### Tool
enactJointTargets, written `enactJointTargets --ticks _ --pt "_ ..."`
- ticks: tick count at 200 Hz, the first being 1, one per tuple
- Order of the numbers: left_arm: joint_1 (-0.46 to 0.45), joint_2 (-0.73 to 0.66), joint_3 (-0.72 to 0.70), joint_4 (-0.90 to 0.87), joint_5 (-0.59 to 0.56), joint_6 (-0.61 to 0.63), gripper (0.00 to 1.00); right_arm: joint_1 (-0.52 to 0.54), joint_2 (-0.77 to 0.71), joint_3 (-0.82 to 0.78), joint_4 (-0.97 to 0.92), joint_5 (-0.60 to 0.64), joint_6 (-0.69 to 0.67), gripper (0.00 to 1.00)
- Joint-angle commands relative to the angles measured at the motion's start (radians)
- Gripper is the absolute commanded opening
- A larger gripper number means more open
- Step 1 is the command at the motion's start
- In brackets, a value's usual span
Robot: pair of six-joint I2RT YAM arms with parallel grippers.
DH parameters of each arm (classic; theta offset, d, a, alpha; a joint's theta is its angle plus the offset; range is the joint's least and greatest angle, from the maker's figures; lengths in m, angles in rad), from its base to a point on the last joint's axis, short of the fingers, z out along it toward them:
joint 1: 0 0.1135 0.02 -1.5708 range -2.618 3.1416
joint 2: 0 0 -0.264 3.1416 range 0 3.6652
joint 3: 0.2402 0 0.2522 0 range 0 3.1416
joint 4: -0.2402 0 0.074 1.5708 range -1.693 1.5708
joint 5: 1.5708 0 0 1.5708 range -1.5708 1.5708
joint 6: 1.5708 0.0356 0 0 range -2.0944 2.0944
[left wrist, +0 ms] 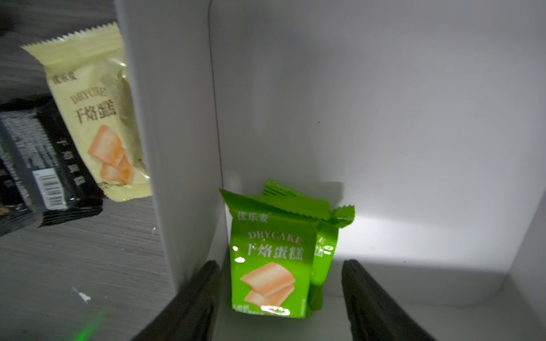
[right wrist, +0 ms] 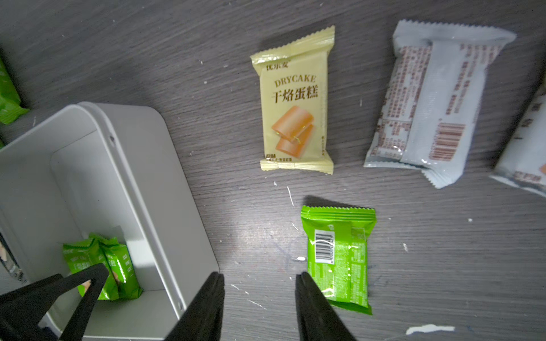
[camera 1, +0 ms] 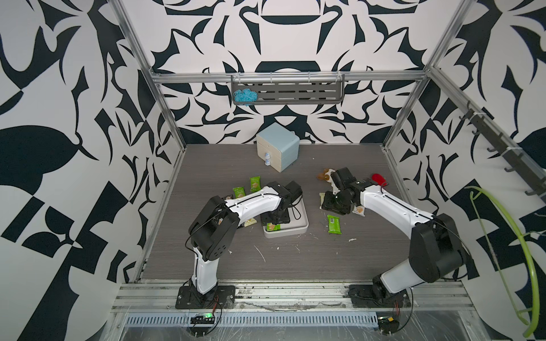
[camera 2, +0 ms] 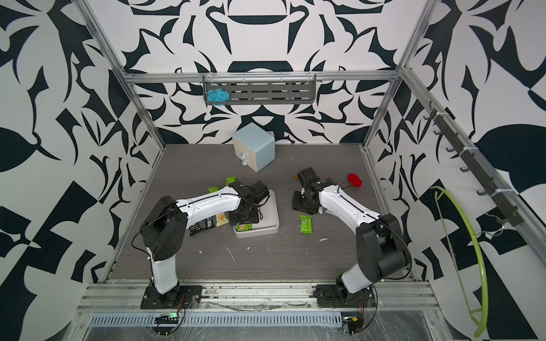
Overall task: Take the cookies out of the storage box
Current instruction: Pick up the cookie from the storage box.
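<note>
The off-white storage box [camera 1: 299, 229] sits mid-table. Two green cookies [left wrist: 270, 259] stand together in one of its corners, also seen in the right wrist view [right wrist: 118, 265]. My left gripper [left wrist: 280, 265] reaches down into the box and is open, one finger on each side of the front green packet, apart from it. My right gripper [right wrist: 259, 277] hovers open over bare table beside the box, nothing between its fingers. A green packet [right wrist: 339, 259] lies face down next to it.
Outside the box lie a pale yellow packet [right wrist: 295, 100], white packets [right wrist: 437, 103], two green ones [camera 1: 238, 192], and black and yellow ones [camera 2: 204, 226] under the left arm. A blue cabinet [camera 1: 277, 146] stands at the back, a plush toy [camera 1: 325, 174] beyond my right gripper.
</note>
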Motion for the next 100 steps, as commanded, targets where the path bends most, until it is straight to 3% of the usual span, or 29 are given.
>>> enactJointTargets --ticks 1,46,100 --pt "0.002 -0.002 -0.025 0.001 0.013 0.003 0.72 -0.005 -0.002 0.032 0.001 -0.004 0.007 0.45" --pt "0.001 0.031 -0.031 0.034 0.034 0.002 0.7 -0.005 -0.003 0.038 -0.013 0.004 0.0 0.45" --pt "0.001 0.049 -0.014 0.057 0.037 0.011 0.59 -0.006 -0.003 0.042 -0.029 0.009 -0.008 0.45"
